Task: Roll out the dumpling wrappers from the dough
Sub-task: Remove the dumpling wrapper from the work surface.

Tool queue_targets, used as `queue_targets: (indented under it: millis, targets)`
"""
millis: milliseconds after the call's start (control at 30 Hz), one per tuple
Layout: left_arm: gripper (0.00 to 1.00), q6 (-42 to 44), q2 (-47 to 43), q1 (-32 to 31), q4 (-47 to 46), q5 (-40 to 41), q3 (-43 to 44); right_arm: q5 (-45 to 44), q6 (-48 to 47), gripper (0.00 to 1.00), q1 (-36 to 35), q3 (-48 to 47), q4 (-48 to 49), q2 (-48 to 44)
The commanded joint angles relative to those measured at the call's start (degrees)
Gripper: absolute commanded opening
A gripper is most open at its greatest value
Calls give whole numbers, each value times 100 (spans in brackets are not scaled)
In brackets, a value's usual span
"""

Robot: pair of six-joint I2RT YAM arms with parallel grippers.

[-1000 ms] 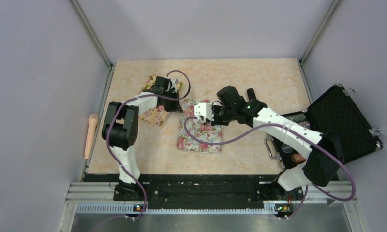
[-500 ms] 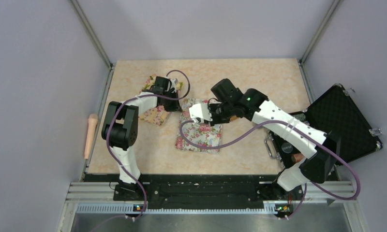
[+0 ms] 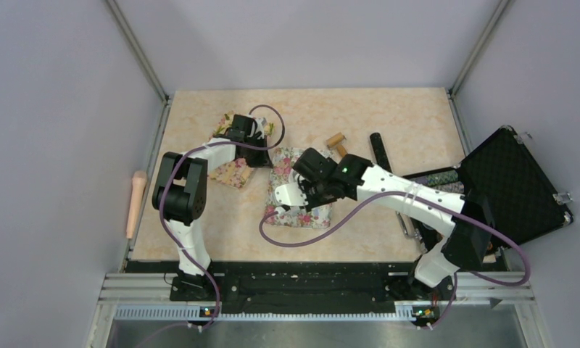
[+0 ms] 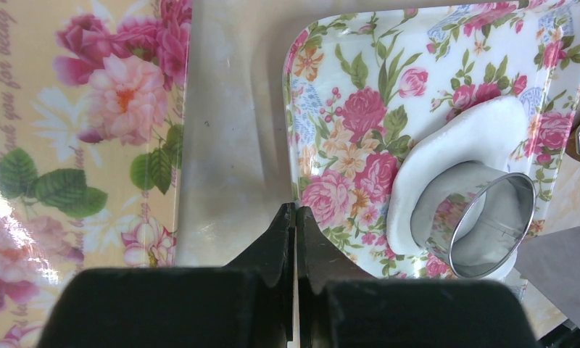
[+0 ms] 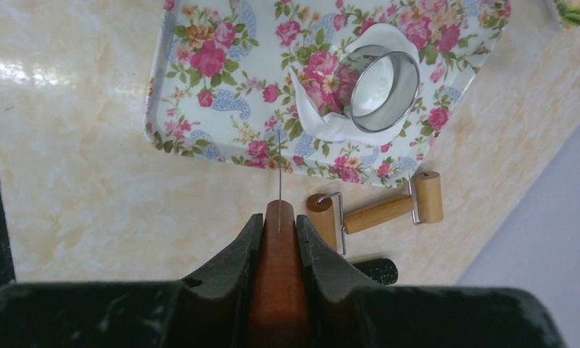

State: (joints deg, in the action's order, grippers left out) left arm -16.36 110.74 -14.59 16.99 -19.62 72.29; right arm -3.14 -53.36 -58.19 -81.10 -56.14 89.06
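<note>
A white floral tray point(image 3: 309, 212) holds a white crescent dough scrap point(image 5: 323, 123) with a metal ring cutter point(image 5: 385, 76) standing on it. White dough shows inside the ring; I cannot tell whether it is a separate round wrapper. Scrap point(image 4: 461, 134) and ring point(image 4: 483, 225) also show in the left wrist view. My right gripper point(image 3: 283, 197) point(image 5: 280, 217) is shut on a brown wooden-handled needle tool point(image 5: 280, 283), held above the tray. My left gripper point(image 3: 259, 148) point(image 4: 294, 210) is shut and empty, above the bare strip between the yellow floral tray point(image 4: 77, 145) and the white tray.
A small wooden roller point(image 3: 336, 141) point(image 5: 381, 210) and a black stick-shaped object point(image 3: 379, 148) lie beyond the tray. An open black case point(image 3: 515, 185) stands at the right. A wooden rolling pin point(image 3: 137, 203) lies past the left rail. One yellow floral tray sits under the left arm.
My right arm has swung left and toward the near side with the needle tool, uncovering the wooden roller and black object. The left arm has not moved.
</note>
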Motion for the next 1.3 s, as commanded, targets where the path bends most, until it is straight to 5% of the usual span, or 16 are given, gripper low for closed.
queue_targets:
  millis: [0,233,800,1267]
  targets:
    - [0,168,-316,53,-65,203,-39,-435,191,0,-85,200,556,48]
    - [0,168,-301,57,-74,184,-37,-665,404,0,-172,535,1135,12]
    - [0,170,-305,54,-73,186,-42,237,612,0,-294,278,498,-182]
    - [0,159,-301,53,-83,186,-58,-868,993,0,-343,1194,1832,-274]
